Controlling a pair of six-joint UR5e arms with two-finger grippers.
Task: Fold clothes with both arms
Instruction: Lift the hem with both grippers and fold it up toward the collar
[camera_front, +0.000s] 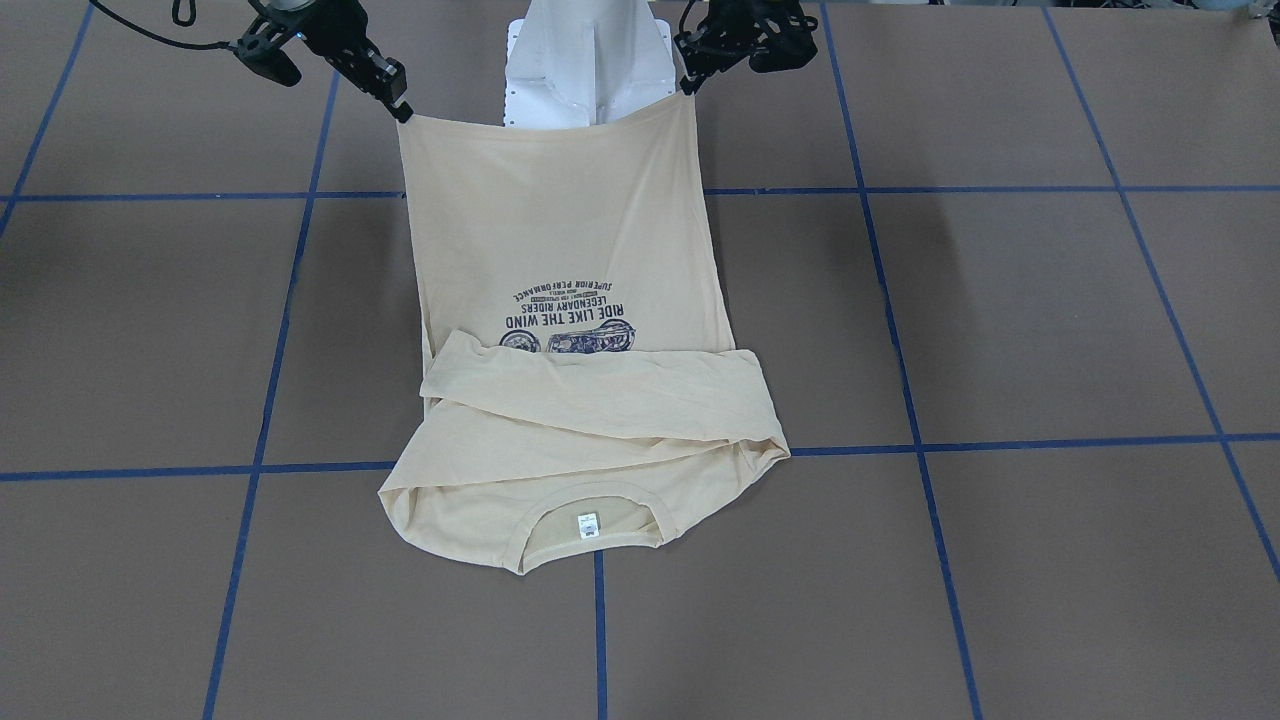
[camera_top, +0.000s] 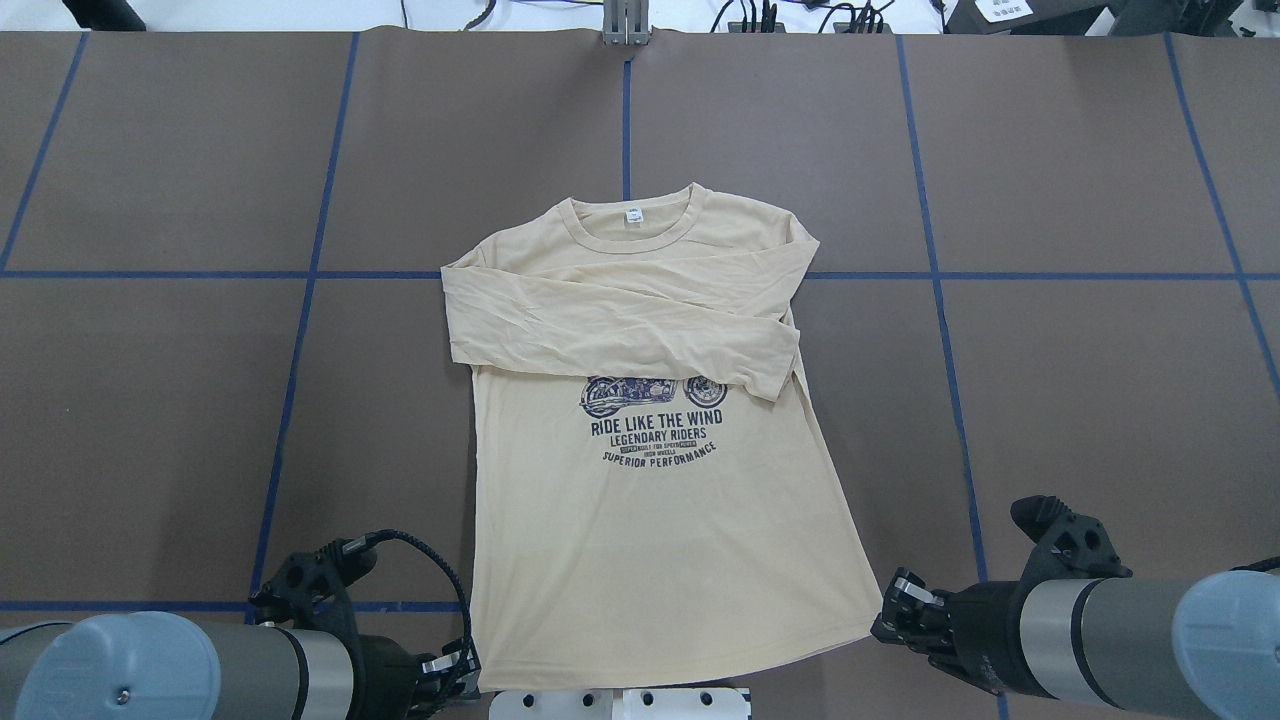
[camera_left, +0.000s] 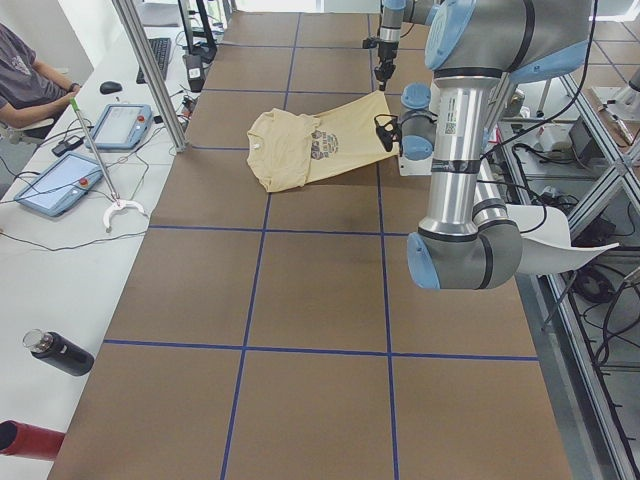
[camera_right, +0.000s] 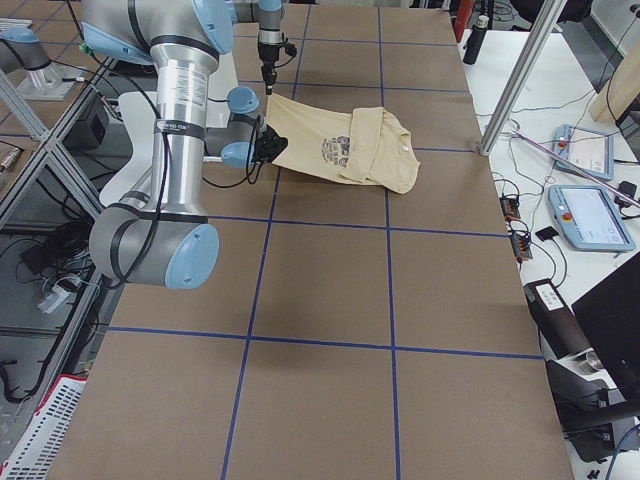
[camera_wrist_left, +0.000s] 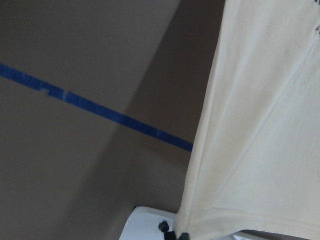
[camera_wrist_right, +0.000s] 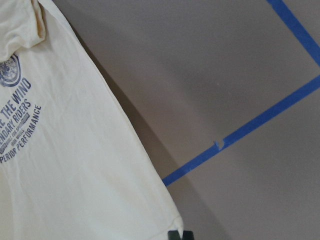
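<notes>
Shirt: a pale cream-yellow long-sleeved shirt is lying print side up in the middle of the brown bench, with its length running away from the robot.
Collar end: the neckline is resting flat on the bench at the side far from the robot, and the small white neck label is showing inside it.
Sleeves: both sleeves are lying folded across the chest, one over the other, and are covering the top of the motorcycle graphic.
Print: the dark navy print is reading "RIDE LIKE THE WIND", "LEGENDARY RIDERS", "SUPERIOR PERFORMANCE" below the motorcycle.
Hem: the hem is hanging raised off the bench near the white pedestal base, sagging slightly between its two corners, so the body is sloping down towards the chest.
Left tool: the left tool is clenching one hem corner between its fingertips, with the cloth pulling straight away from it.
Right tool: the right tool is pinching the other hem corner in the same way, at about the same height.
Bench marks: blue tape lines are dividing the surface into squares, and the shirt is lying across several of them.
</notes>
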